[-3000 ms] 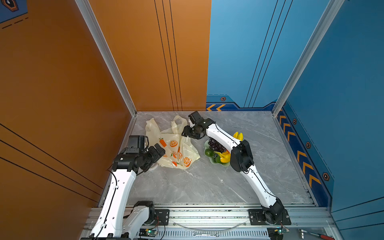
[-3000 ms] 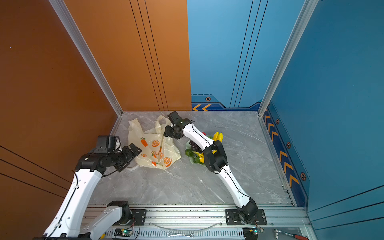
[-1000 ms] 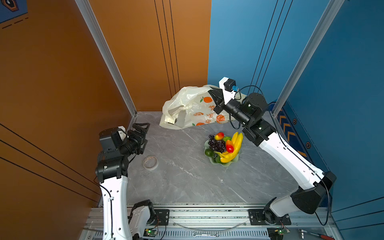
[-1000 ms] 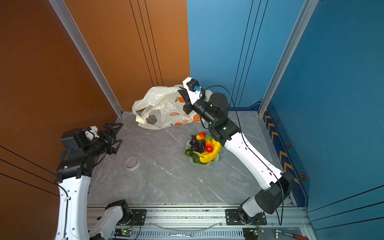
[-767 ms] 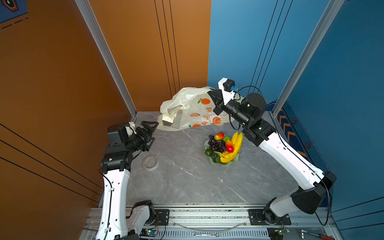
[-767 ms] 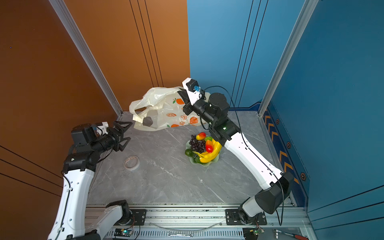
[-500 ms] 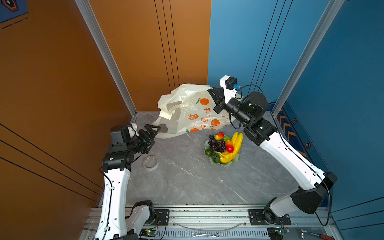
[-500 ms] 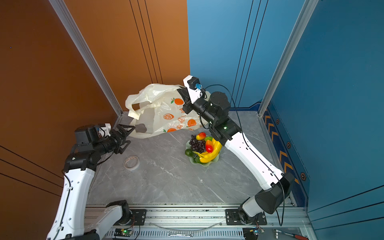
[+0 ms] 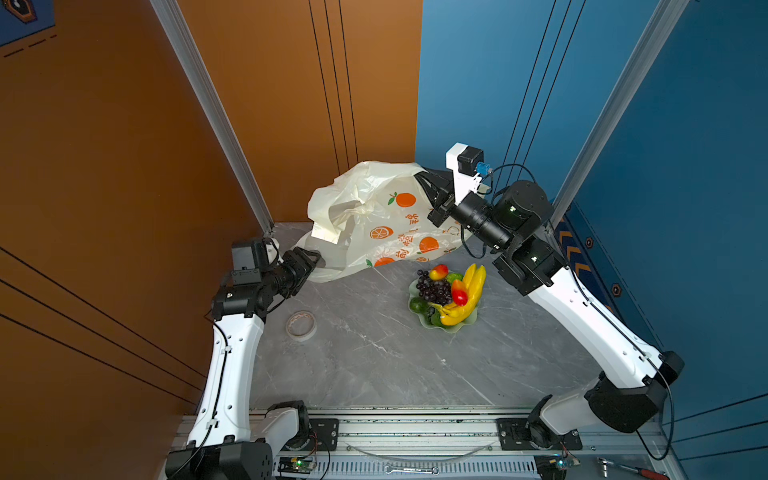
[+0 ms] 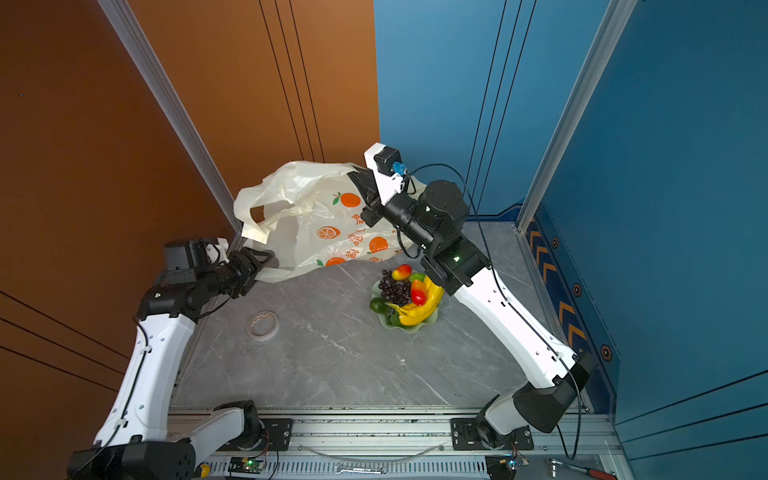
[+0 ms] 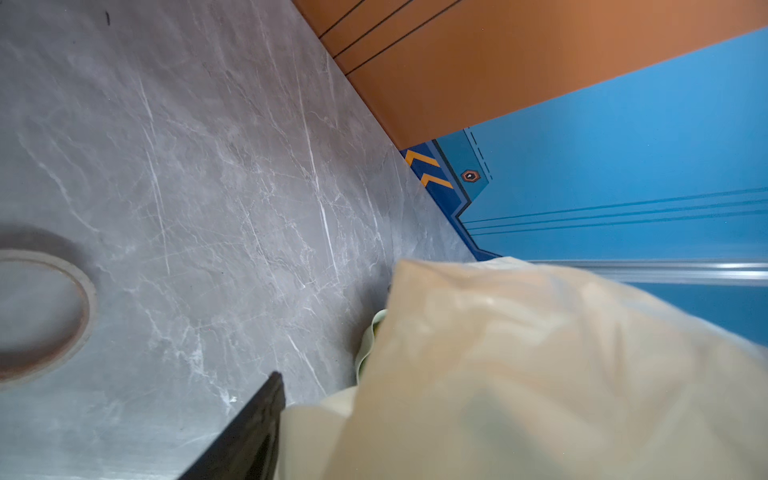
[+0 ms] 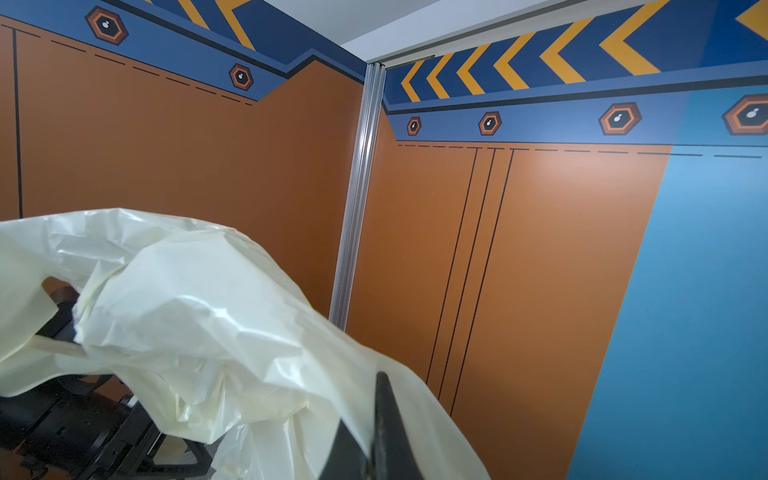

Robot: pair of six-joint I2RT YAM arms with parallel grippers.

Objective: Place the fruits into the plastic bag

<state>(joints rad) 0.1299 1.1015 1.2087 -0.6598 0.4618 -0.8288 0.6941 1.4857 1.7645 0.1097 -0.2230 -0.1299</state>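
Plastic bag [image 9: 376, 216]: cream carrier with an orange print, hung in the air over the far part of the table [image 9: 374, 365], its lower film hanging down near the surface. My right arm [image 9: 582, 307] has its jaws pinched shut on the bag's upper edge. My left arm [image 9: 232, 357] has its jaws at the bag's low corner. Film lies against one finger [image 11: 249, 432] in the left wrist view, but I cannot tell whether they have closed on it. The fruits [image 9: 446, 291] all lie in the pale green dish [image 9: 453, 330], just beside the bag. Step in hand, as I judge it: spreading the mouth. The next move calls for a firm left-side hold, then drawing the two edges apart.
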